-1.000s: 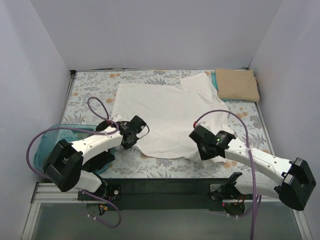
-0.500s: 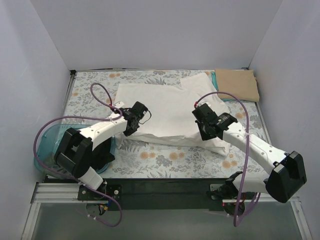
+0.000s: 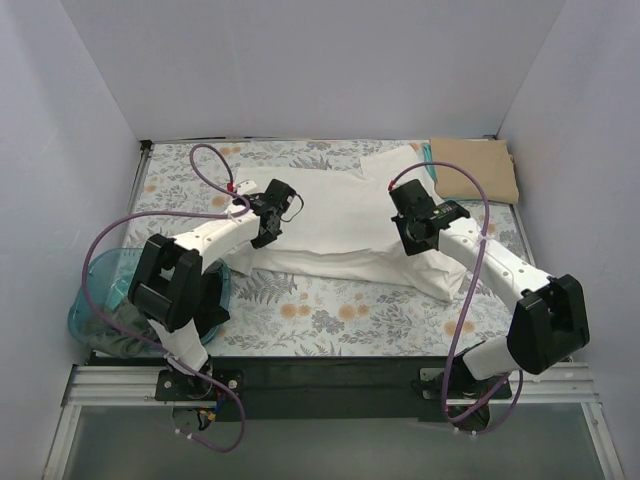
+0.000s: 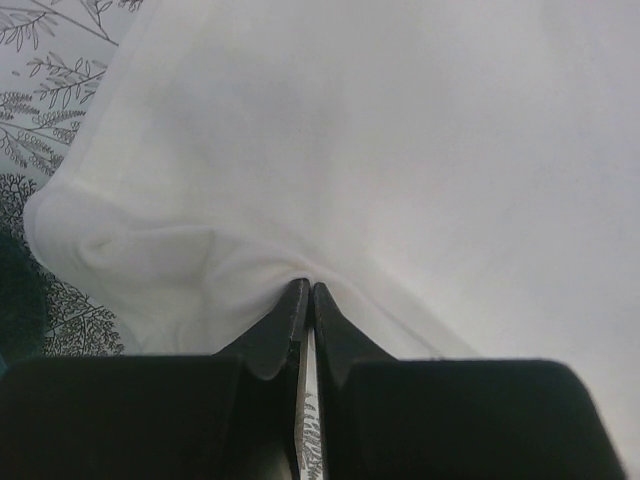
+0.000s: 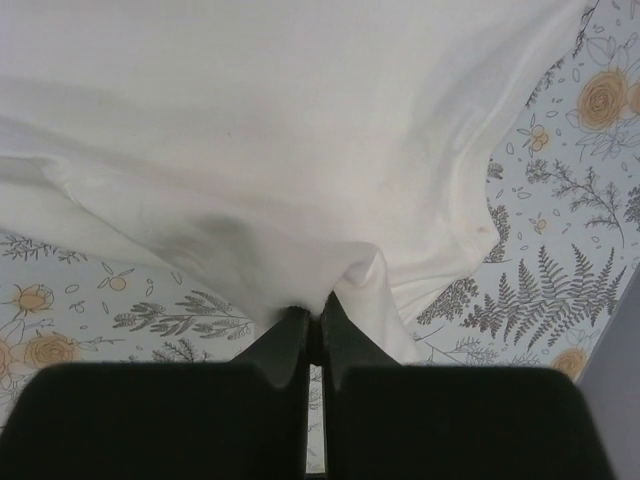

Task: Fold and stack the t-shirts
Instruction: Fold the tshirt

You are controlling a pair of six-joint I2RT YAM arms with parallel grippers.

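Top external view: cream-white t-shirt (image 3: 345, 225) lies across the middle of the floral surface (image 3: 330, 312), doubled over, with a rounded fold along its near edge. One corner reaches toward the far right. No print shows on the exposed side.

Left tool (image 3: 272, 232) sits at the shirt's left end, right tool (image 3: 418, 244) toward its right end, both over the cloth.

Left wrist view: left tool (image 4: 306, 290) is clamped shut, a pinch of the white cloth (image 4: 400, 150) gathered at the tips, with puckers running out from them.

Right wrist view: right tool (image 5: 309, 312) is likewise closed on a bunched edge of the same shirt (image 5: 300, 120). Floral surface (image 5: 560, 230) is visible below and to the right.

Tan t-shirt (image 3: 476, 170) lies folded in the far right corner, just beside the white shirt's corner. A teal t-shirt (image 3: 428, 157) shows as a thin sliver at its left edge.

Translucent teal basket (image 3: 92, 292) stands at the near left, beside the left arm, close to the shirt's left end. Dark cloth is inside; I cannot tell which garment.
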